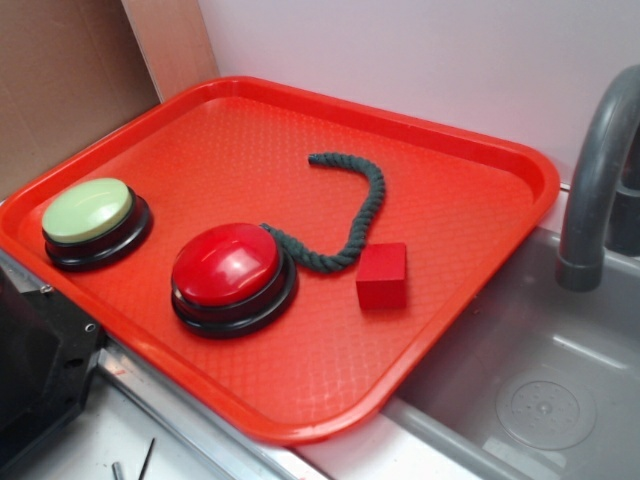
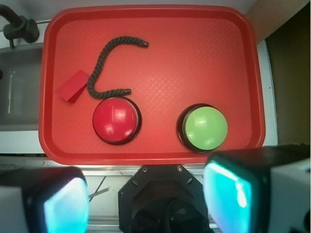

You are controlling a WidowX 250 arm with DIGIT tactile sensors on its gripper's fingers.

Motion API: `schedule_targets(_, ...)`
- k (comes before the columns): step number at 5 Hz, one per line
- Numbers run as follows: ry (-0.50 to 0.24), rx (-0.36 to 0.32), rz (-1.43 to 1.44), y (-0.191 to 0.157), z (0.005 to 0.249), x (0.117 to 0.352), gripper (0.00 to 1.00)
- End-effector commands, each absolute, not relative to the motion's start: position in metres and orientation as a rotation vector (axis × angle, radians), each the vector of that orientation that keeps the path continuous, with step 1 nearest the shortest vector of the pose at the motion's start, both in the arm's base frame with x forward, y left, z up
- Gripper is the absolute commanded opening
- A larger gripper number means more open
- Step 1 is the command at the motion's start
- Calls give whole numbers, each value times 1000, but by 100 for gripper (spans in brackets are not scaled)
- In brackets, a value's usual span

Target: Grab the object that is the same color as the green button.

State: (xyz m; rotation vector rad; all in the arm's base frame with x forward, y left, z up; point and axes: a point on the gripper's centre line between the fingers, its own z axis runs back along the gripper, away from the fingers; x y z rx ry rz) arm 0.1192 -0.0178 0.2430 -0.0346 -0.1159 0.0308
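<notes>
The object, a dark green twisted rope, lies curved on the red tray, one end touching the red button. The green button, a pale green dome on a black base, sits at the tray's near left corner. In the wrist view my gripper hangs high above the near side of the tray, open. Its teal pads stand wide apart with nothing between them. The gripper does not show in the exterior view.
A red-domed button and a red cube sit beside the rope. A grey sink with a faucet lies right of the tray. The black robot base is at the near edge.
</notes>
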Motion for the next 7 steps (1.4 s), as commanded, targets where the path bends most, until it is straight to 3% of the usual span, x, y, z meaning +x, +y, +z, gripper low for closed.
schedule_targets(1, -116, -35, 31, -18, 243, 119, 100)
schedule_targets(3, -82, -145, 187, -24, 228, 155, 100)
schedule_targets(4, -84, -180, 421, -20, 205, 190, 100)
schedule_targets(5, -155, -236, 657, -23, 178, 226, 100)
schedule_targets(6, -98, -200, 730, -32, 149, 262, 100)
schedule_targets(7, -117, -170, 770, -44, 127, 280, 100)
